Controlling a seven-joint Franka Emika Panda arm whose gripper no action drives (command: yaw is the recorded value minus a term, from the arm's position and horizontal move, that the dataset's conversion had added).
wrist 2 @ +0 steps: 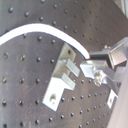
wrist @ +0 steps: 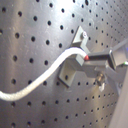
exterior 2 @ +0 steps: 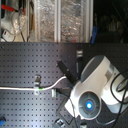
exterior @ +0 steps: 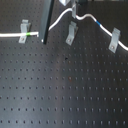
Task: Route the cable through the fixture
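Three clips are seen only in the first exterior view. The cable [wrist: 45, 75] is pinched by the closed fingers [wrist: 102, 59], right at the fixture [wrist: 75, 62], near 12 o'clock on the board [exterior: 65, 90].

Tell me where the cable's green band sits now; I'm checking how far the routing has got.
In the first exterior view the green band lies at the first exterior view's left, on the cable right beside the left clip.

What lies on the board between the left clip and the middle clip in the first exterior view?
Mostly bare board between left clip and middle clip; only the white cable with its green band and a dark bar.
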